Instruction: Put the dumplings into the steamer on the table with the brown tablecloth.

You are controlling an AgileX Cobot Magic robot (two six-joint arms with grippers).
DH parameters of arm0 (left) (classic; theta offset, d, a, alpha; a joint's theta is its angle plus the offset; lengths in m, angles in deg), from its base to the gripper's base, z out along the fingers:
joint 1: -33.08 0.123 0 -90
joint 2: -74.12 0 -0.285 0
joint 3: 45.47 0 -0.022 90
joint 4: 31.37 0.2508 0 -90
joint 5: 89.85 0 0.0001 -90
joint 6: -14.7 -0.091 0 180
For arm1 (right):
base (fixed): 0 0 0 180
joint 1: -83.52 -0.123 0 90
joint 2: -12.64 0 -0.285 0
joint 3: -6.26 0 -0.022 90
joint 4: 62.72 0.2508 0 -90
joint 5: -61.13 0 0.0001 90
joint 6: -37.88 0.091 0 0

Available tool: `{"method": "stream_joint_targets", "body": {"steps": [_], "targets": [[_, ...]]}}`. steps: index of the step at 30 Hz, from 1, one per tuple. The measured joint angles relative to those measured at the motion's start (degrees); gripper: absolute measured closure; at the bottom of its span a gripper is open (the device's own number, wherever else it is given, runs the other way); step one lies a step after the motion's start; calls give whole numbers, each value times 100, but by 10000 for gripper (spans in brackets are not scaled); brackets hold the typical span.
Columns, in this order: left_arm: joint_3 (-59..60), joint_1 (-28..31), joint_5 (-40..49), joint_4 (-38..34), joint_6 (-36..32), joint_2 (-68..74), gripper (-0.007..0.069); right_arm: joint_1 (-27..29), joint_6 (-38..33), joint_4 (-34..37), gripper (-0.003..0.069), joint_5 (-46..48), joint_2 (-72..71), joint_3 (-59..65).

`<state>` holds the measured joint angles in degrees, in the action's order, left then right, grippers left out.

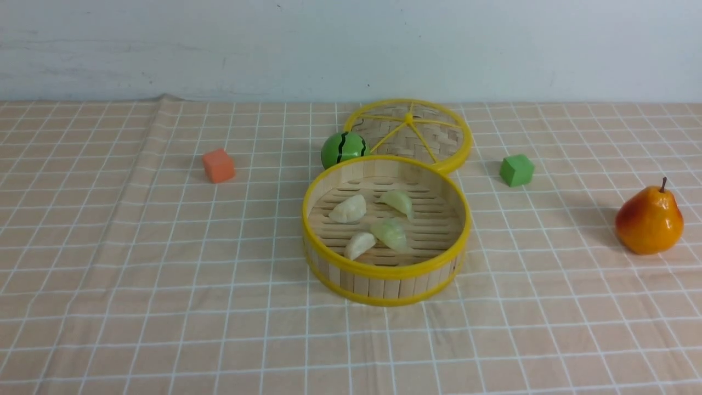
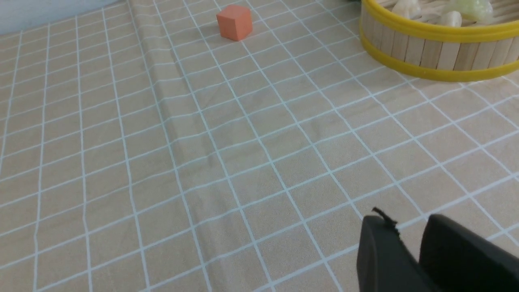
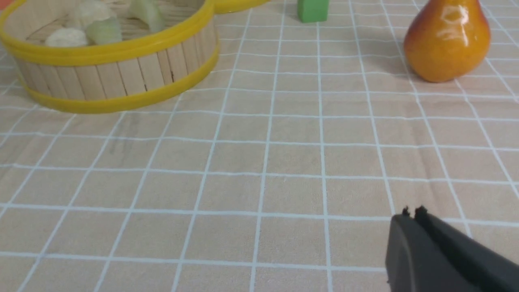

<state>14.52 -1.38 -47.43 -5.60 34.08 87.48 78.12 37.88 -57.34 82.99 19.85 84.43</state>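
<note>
The steamer stands mid-table on the brown tablecloth. Inside it lie the dumplings: two cream-white ones and two pale green ones. Neither arm shows in the front view. In the left wrist view my left gripper hovers over bare cloth, well short of the steamer; its jaws stand a little apart with nothing between them. My right gripper is shut and empty, over the cloth and away from the steamer.
The woven lid lies flat behind the steamer, with a green striped ball beside it. An orange cube sits to the left, a green cube to the right, and a pear far right. A cloth fold runs down the left.
</note>
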Motion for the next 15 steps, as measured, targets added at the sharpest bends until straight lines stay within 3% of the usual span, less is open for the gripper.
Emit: {"method": "stream_joint_targets", "body": {"steps": [15], "targets": [[0, 0, 0, 0, 0, 0, 470, 10, 113, 37, 676, 33, 0, -6]]}}
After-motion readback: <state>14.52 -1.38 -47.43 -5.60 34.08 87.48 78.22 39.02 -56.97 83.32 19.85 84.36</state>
